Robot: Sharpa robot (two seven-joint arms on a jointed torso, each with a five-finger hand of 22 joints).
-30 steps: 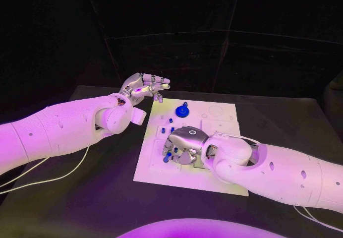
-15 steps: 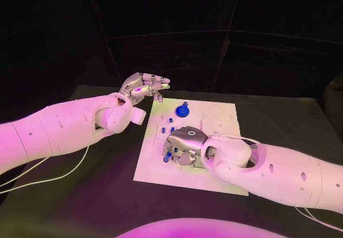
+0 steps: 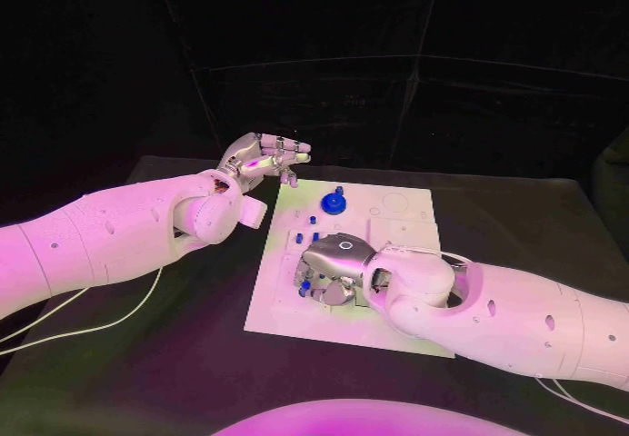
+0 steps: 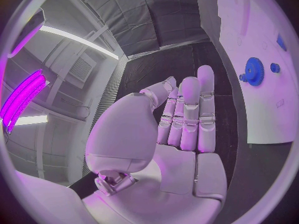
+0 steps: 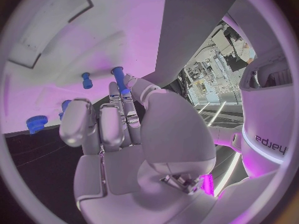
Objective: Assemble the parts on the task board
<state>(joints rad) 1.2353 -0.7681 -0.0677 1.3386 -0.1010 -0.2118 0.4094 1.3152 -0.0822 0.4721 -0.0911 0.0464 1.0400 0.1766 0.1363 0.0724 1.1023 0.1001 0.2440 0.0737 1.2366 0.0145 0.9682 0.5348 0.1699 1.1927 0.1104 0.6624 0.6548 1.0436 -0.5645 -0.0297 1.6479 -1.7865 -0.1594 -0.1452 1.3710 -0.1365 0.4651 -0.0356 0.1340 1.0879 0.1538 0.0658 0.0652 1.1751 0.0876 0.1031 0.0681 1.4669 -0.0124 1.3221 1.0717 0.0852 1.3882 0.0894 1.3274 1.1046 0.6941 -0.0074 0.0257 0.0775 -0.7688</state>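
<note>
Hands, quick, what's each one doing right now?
Left hand: raised beside the task board, holding nothing.
Right hand: down on the board, fingertips at a blue peg; grip cannot be told.

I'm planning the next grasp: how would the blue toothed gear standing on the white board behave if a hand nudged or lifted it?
The blue toothed gear looks like stiff moulded plastic, so probably rigid and light. Its round shape suggests it could roll if knocked off the white task board. The teeth should give fingers some purchase.
</note>
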